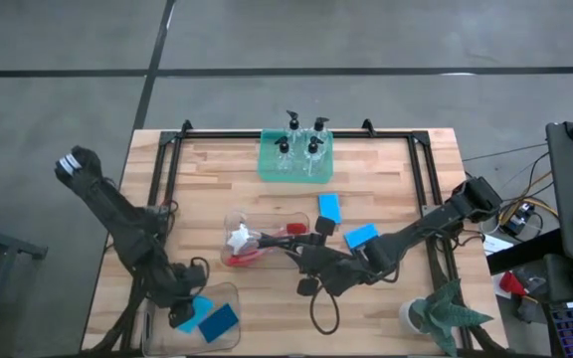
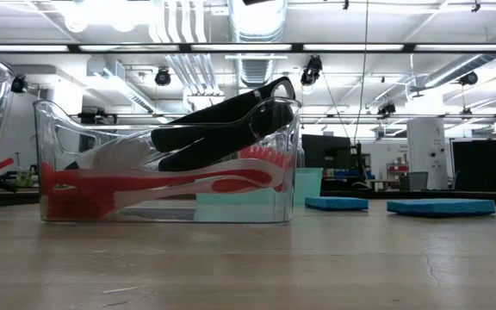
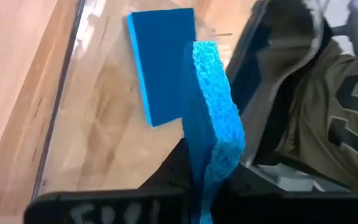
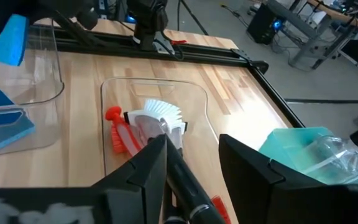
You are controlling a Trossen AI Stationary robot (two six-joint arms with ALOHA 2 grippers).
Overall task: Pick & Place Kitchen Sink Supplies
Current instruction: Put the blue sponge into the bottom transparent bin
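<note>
The left gripper (image 1: 189, 314) is hanging over the clear sponge bin (image 1: 229, 298) at the near left corner of the worktop (image 1: 207, 179), with its fingers clamped on a blue sponge (image 3: 215, 134). That sponge is standing on edge between the fingers, pinched and slightly bowed. A second blue sponge (image 1: 219, 323) is lying flat on the floor of the same bin, just beside the held one.

The right gripper (image 1: 309, 261) is hanging over the open end of the clear brush bin (image 1: 235, 221), which lies to the right of the sponge bin near the middle of the worktop. Its fingers are standing apart; the right-hand one in the right wrist view is not touching the black handle of a brush, but whether the left-hand one is touching that handle cannot be told.

The brush bin is holding a white-headed brush (image 4: 160, 112), a red brush (image 4: 118, 134) and black-handled brushes (image 2: 218, 129), which are leaning against the bin wall in the low view.

Two more blue sponges are lying flat on the bare worktop to the right of the brush bin, one nearer the green tray (image 1: 329, 207) and one further right (image 1: 360, 236), apart from each other.

The translucent green tray (image 1: 267, 164) is sitting at the far edge of the worktop, beyond the brush bin, and is carrying four clear pump bottles (image 1: 292, 124) with black tops, all upright.

A potted plant (image 1: 444, 310) is standing at the near right corner, well apart from the brush bin.
</note>
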